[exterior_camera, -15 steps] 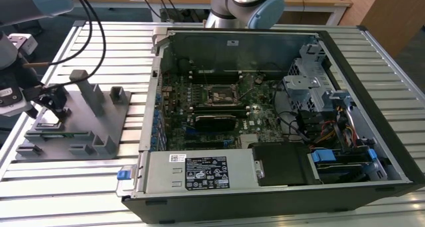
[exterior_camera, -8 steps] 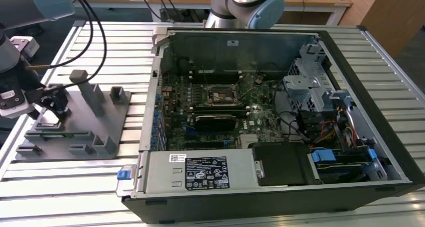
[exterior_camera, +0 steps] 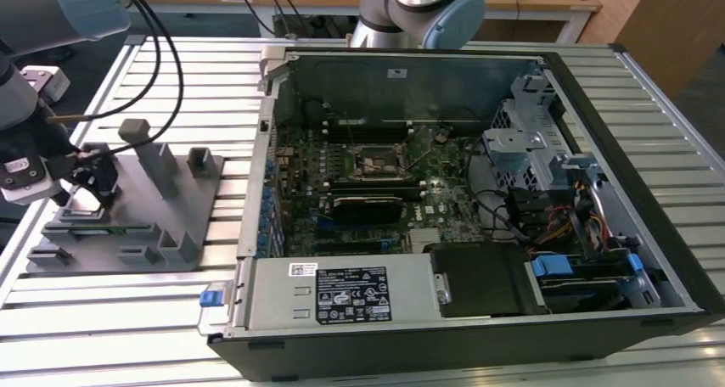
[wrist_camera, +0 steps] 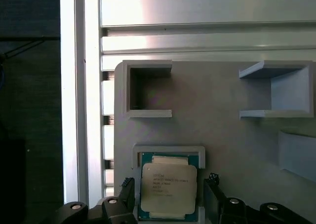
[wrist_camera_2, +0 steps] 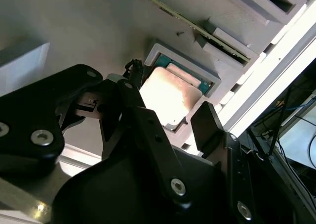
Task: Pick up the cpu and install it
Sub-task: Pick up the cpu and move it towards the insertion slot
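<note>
Your gripper (wrist_camera: 170,184) has its jaws released, straddling the small square silver-topped cpu (wrist_camera: 168,197). The chip lies flat in its recess on the grey plastic fixture (wrist_camera: 222,95) on the slatted metal bench (wrist_camera: 197,11), directly between the jaws and touching neither.

One cpu (wrist_camera: 168,192); one grey fixture (exterior_camera: 187,217); one open computer case (exterior_camera: 430,94), right of the exterior frame; one gripper (wrist_camera: 169,197); two fingers (wrist_camera: 127,197).

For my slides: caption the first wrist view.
Open gripper straddling the cpu, seated in a pocket of the grey fixture.
</note>
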### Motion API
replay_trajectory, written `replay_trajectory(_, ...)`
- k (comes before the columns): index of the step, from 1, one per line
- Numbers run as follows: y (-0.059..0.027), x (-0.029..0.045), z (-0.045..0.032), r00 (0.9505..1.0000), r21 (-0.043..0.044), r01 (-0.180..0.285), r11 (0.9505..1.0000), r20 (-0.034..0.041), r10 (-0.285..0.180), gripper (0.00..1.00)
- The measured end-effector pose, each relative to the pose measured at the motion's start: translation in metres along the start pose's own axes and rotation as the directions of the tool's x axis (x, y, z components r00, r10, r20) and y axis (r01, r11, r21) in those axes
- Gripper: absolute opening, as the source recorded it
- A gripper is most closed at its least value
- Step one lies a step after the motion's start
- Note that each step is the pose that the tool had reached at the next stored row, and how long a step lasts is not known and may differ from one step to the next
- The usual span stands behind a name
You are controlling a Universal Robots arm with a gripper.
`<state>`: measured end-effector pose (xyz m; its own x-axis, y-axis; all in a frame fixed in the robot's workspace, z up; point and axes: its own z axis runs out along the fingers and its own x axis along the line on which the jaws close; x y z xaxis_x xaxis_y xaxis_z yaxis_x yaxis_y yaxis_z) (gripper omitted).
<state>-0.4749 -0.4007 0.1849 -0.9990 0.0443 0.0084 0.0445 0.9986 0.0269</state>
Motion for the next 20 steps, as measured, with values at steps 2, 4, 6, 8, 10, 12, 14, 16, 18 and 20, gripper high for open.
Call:
replay_trajectory(2, 0.0000, 0.0000, 0.0003, 1.0000, 0.0001, 0.002, 1.0000, -0.0001, -0.002, 0.64)
replay_trajectory(4, 0.0001, 0.0000, 0.0000, 1.0000, -0.0001, 0.007, 1.0000, 0.0000, -0.007, 0.54)
replay_trajectory(6, 0.0001, 0.0000, -0.0002, 0.9999, 0.0000, 0.011, 0.9999, -0.0001, -0.011, 0.54)
replay_trajectory(8, 0.0002, 0.0000, -0.0007, 0.9999, 0.0001, 0.013, 0.9999, -0.0003, -0.013, 0.54)
replay_trajectory(10, 0.0002, 0.0000, -0.0006, 0.9999, 0.0000, 0.013, 0.9999, -0.0002, -0.013, 0.54)
replay_trajectory(12, 0.0002, 0.0000, -0.0005, 0.9999, 0.0001, 0.013, 0.9999, -0.0004, -0.013, 0.54)
replay_trajectory(14, 0.0002, 0.0000, 0.0001, 0.9999, 0.0006, 0.013, 0.9999, -0.0006, -0.013, 0.54)
replay_trajectory(16, 0.0002, 0.0000, 0.0008, 0.9999, 0.0007, 0.013, 0.9999, -0.0002, -0.013, 0.55)
replay_trajectory(18, 0.0003, 0.0000, 0.0009, 0.9999, 0.0007, 0.013, 0.9999, -0.0003, -0.013, 0.61)
replay_trajectory(20, 0.0015, 0.0001, 0.0009, 0.9999, 0.0007, 0.013, 0.9999, -0.0002, -0.013, 0.61)
